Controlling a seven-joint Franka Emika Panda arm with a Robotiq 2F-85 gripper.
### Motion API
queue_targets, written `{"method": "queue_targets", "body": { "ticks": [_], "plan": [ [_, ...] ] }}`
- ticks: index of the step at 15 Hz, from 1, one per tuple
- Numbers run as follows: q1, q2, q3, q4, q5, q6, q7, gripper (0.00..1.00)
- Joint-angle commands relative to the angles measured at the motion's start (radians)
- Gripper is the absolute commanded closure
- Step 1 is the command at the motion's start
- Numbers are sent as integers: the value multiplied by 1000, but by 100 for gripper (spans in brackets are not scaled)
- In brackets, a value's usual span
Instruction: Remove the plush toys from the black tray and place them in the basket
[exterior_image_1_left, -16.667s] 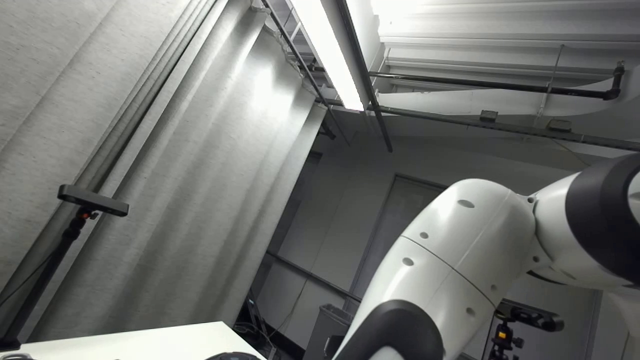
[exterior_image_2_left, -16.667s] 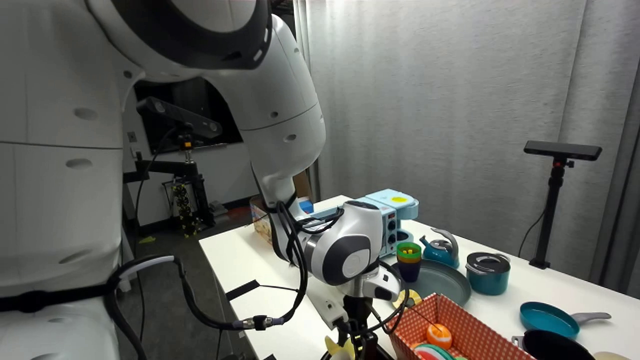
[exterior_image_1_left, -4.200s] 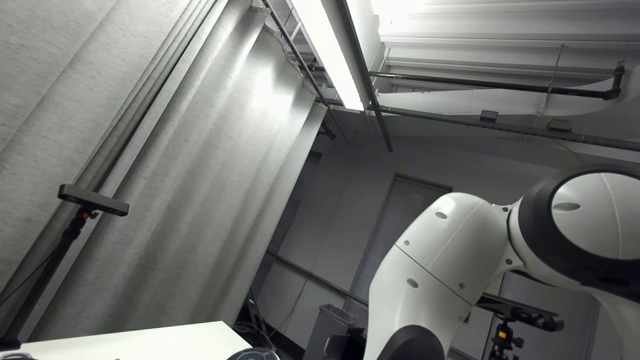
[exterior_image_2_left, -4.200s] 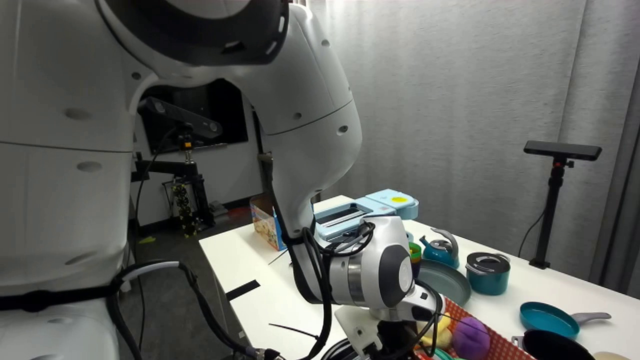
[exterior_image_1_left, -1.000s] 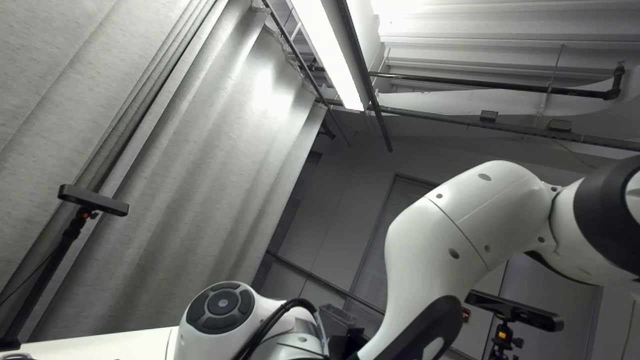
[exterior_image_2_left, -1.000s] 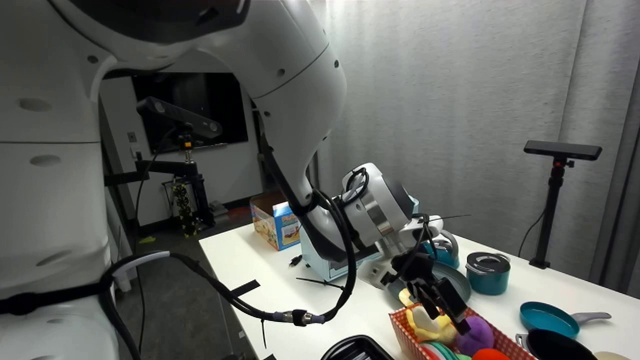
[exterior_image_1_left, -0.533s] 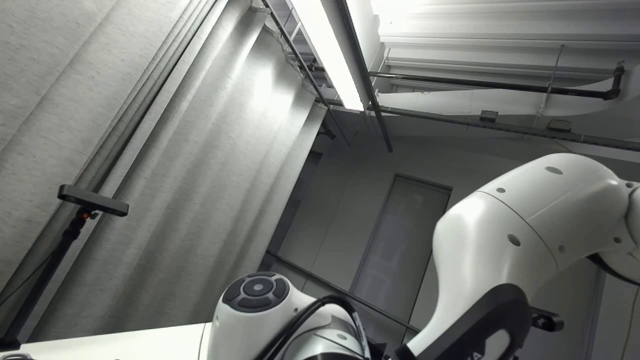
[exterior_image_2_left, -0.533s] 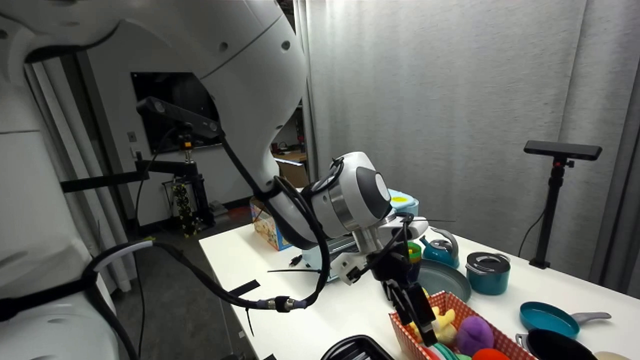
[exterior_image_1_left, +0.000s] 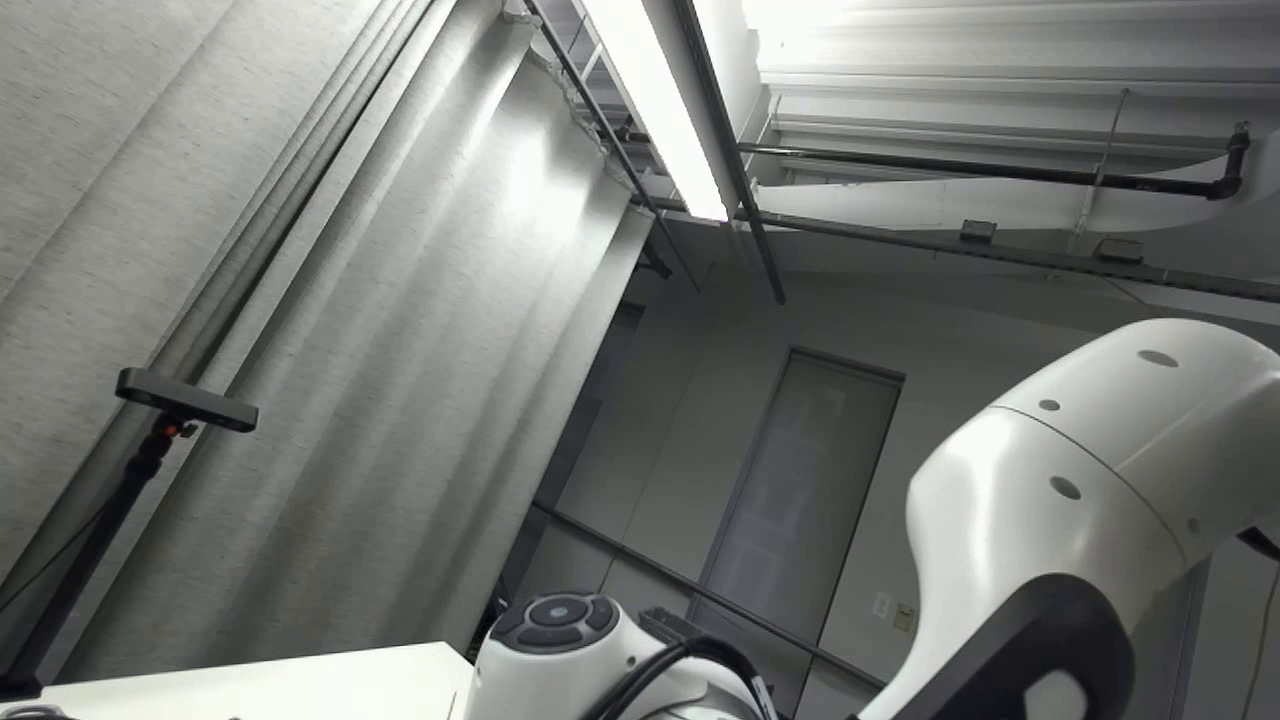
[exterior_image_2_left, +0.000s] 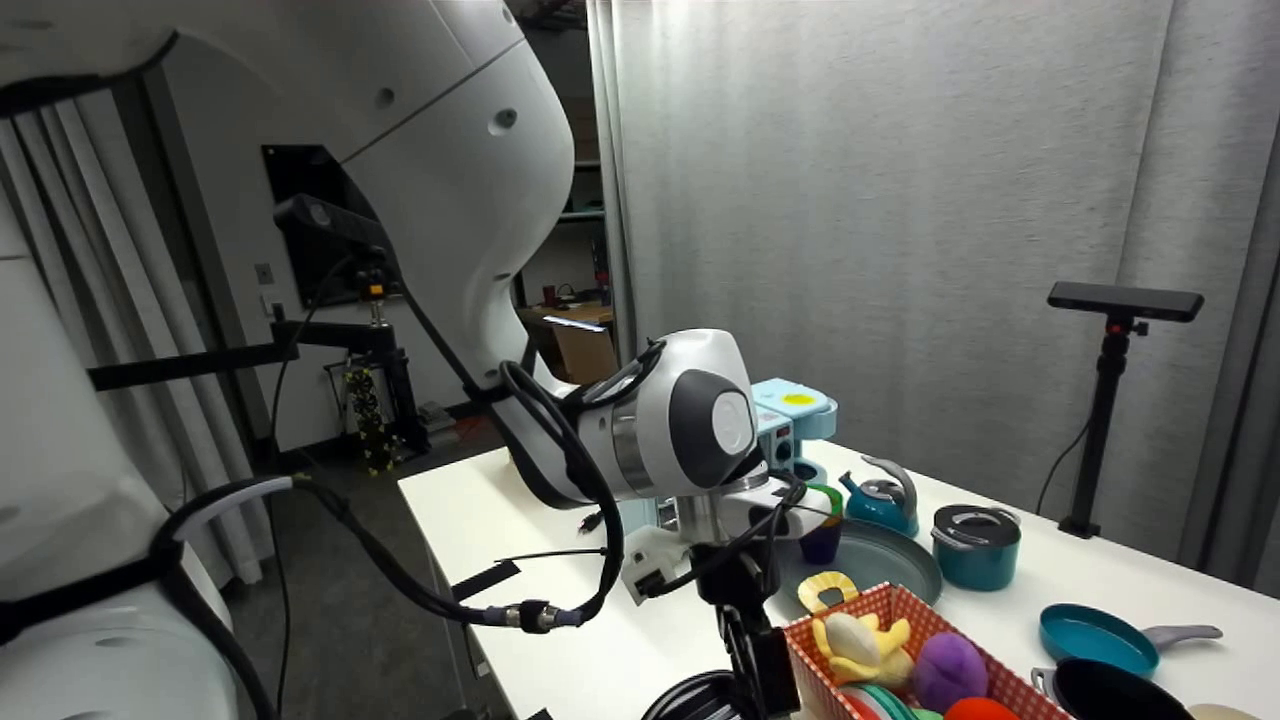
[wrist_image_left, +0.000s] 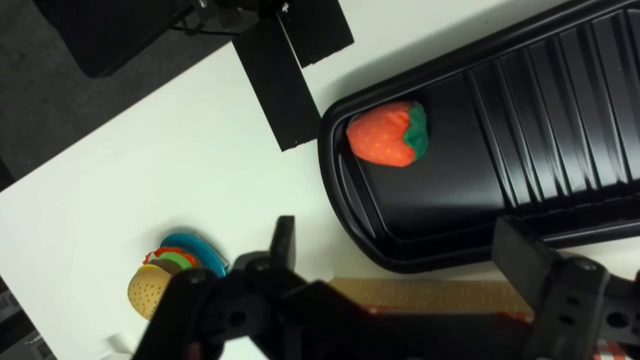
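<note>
A red plush strawberry (wrist_image_left: 387, 134) with a green top lies in the left end of the black tray (wrist_image_left: 440, 195) in the wrist view. In an exterior view the tray (exterior_image_2_left: 690, 700) is partly hidden by my gripper (exterior_image_2_left: 762, 672). In the wrist view the gripper (wrist_image_left: 403, 247) is open with nothing between its fingers, near the tray's rim. The red checked basket (exterior_image_2_left: 810, 668) stands beside the tray. It holds a yellow plush banana (exterior_image_2_left: 860, 650), a purple plush toy (exterior_image_2_left: 948, 672), a red one (exterior_image_2_left: 980, 710) and a green-and-white one (exterior_image_2_left: 882, 702). A basket corner shows in the wrist view (wrist_image_left: 610, 350).
A toy burger (wrist_image_left: 150, 290) and black strips (wrist_image_left: 280, 85) lie on the table near its edge. Beyond the basket are a grey plate (exterior_image_2_left: 890, 562), stacked cups (exterior_image_2_left: 820, 542), a kettle (exterior_image_2_left: 880, 505), a lidded pot (exterior_image_2_left: 977, 555), a blue pan (exterior_image_2_left: 1095, 640) and a black pan (exterior_image_2_left: 1110, 692).
Over the last second my gripper has swung from above the basket across to the tray. Since the oldest frames, yellow, purple and red toys have come into view in the basket.
</note>
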Motion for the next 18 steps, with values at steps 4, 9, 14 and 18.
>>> {"method": "queue_targets", "body": {
  "ticks": [4,9,14,18],
  "plan": [
    [-41,35,-7,-46,76,115,-49,0],
    [-63,108,-31,-49,69,192,-46,0],
    [-60,186,-63,-33,75,240,-57,0],
    [-46,254,-80,-8,82,281,-65,0]
  ]
}}
